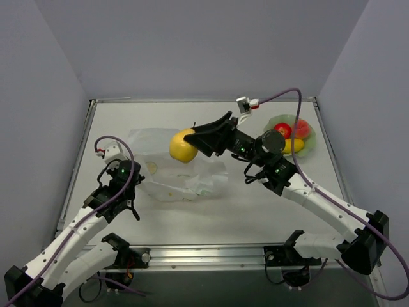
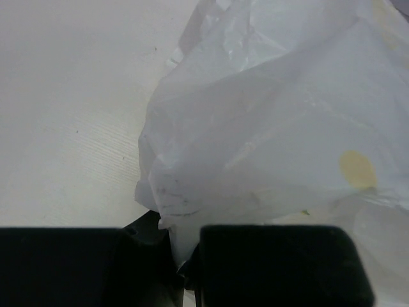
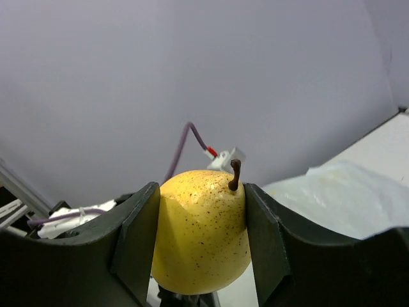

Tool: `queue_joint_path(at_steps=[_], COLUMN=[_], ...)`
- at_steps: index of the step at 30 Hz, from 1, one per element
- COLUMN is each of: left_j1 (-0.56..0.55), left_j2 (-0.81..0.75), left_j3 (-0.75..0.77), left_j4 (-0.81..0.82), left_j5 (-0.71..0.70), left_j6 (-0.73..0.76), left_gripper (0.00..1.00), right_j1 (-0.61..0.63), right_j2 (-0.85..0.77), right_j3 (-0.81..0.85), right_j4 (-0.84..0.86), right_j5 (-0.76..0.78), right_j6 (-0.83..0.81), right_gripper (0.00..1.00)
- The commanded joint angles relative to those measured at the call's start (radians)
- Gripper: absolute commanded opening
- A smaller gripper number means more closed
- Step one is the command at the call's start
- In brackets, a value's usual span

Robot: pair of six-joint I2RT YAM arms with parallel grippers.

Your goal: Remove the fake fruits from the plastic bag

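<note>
**Top view.** Pale counter (image 1: 255, 204) with a metal rim, enclosed by plain lavender-grey walls (image 1: 204, 45). Plastic bag (image 1: 192, 182), translucent white and crumpled, lies left of centre. Left hand (image 1: 135, 187) is at the bag's left edge. Right hand (image 1: 192, 142) is raised over the bag, clamped on a yellow pear (image 1: 181, 147). Pale green dish (image 1: 312, 142) at far right holds a red apple (image 1: 283, 130), a peach (image 1: 302, 128) and a yellow oval fruit (image 1: 294, 146).

**Left wrist view.** Left hand (image 2: 185, 249) is clenched, with a fold of the bag (image 2: 268, 128) pinched between its pads. One round yellow printed mark (image 2: 356, 169) shows on the bag; no lettering is legible. Bare counter (image 2: 70, 96) lies to the left.

**Right wrist view.** Right hand (image 3: 201, 192) grips the speckled pear (image 3: 198, 243) by both sides, brown stem up. The bag (image 3: 345, 192) lies lower right, a purple cable (image 3: 185, 144) behind, against the wall (image 3: 192, 77).
</note>
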Motion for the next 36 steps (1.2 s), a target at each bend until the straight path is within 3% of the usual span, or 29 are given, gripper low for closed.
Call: queue_joint_path(at_steps=[1, 6, 10, 11, 14, 16, 17, 19, 20, 23, 27, 36], left_j1=[-0.009, -0.015, -0.018, -0.021, -0.050, -0.089, -0.099, -0.110, -0.110, -0.110, -0.112, -0.115], left_j2=[-0.032, -0.055, -0.085, -0.087, -0.087, -0.090, -0.104, -0.119, -0.139, -0.173, -0.194, -0.243], left_j3=[0.040, 0.010, -0.036, -0.050, -0.073, -0.078, -0.078, -0.069, -0.064, -0.050, -0.013, 0.057], left_j4=[-0.007, -0.047, -0.008, 0.003, 0.058, 0.078, 0.085, 0.080, 0.077, 0.081, 0.069, 0.095], left_j5=[0.033, -0.003, 0.071, 0.089, 0.162, 0.162, 0.153, 0.142, 0.143, 0.168, 0.226, 0.443], left_j6=[-0.028, -0.028, -0.039, -0.042, -0.054, -0.050, -0.042, -0.024, -0.010, 0.016, 0.067, 0.145], left_gripper=[0.02, 0.02, 0.03, 0.04, 0.11, 0.17, 0.28, 0.39, 0.54, 0.78, 0.95, 0.94], right_j1=[0.049, -0.014, -0.127, -0.146, -0.260, -0.334, -0.426, -0.521, -0.609, -0.709, -0.784, -0.836], right_j2=[0.041, -0.034, -0.074, -0.083, -0.120, -0.127, -0.123, -0.091, -0.074, 0.010, 0.147, 0.306], right_j3=[-0.038, -0.006, 0.019, 0.005, -0.053, -0.091, -0.125, -0.153, -0.165, -0.197, -0.208, -0.203], right_j4=[0.042, -0.152, -0.318, -0.341, -0.400, -0.398, -0.398, -0.395, -0.382, -0.330, -0.279, -0.198], right_j5=[-0.020, 0.252, 0.597, 0.758, 1.055, 1.152, 1.174, 1.144, 1.127, 1.056, 0.993, 0.760], right_j6=[0.032, -0.122, -0.244, -0.289, -0.346, -0.348, -0.331, -0.301, -0.288, -0.238, -0.225, -0.242], right_gripper=[0.00, 0.00, 0.00, 0.00, 0.00, 0.00, 0.00, 0.00, 0.00, 0.00, 0.00, 0.00])
